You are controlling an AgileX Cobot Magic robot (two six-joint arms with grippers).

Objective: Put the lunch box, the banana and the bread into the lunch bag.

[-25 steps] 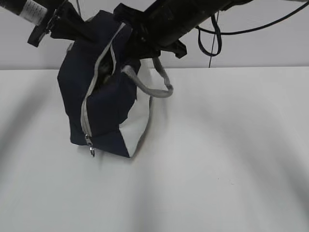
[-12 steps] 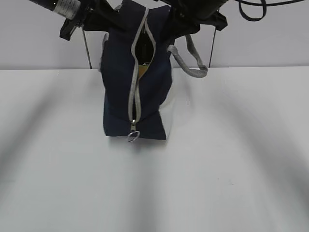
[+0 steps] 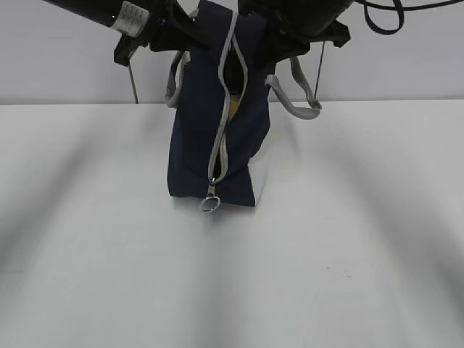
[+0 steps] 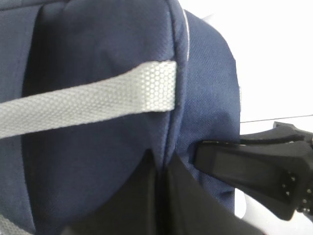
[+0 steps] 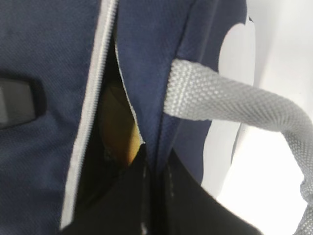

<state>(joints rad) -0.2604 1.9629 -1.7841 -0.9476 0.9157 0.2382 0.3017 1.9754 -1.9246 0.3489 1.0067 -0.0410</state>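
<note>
The lunch bag (image 3: 217,138) hangs from both grippers just over the white table (image 3: 348,246), at the far side near the middle, its zipped face turned toward the near edge. The grey zipper (image 3: 221,145) runs down that face and gapes open near the top; its ring pull (image 3: 209,205) hangs at the bottom, just above the table. Both arms reach in from the far top corners. The left gripper (image 4: 159,196) is clamped shut on the bag's navy fabric at its upper left, beside a grey handle (image 4: 88,105). The right gripper (image 5: 154,196) is pinched shut on the fabric edge at the upper right, next to the other handle (image 5: 234,107). Through the gap something golden-brown shows inside, probably the bread (image 5: 120,132). The banana and lunch box cannot be seen.
</note>
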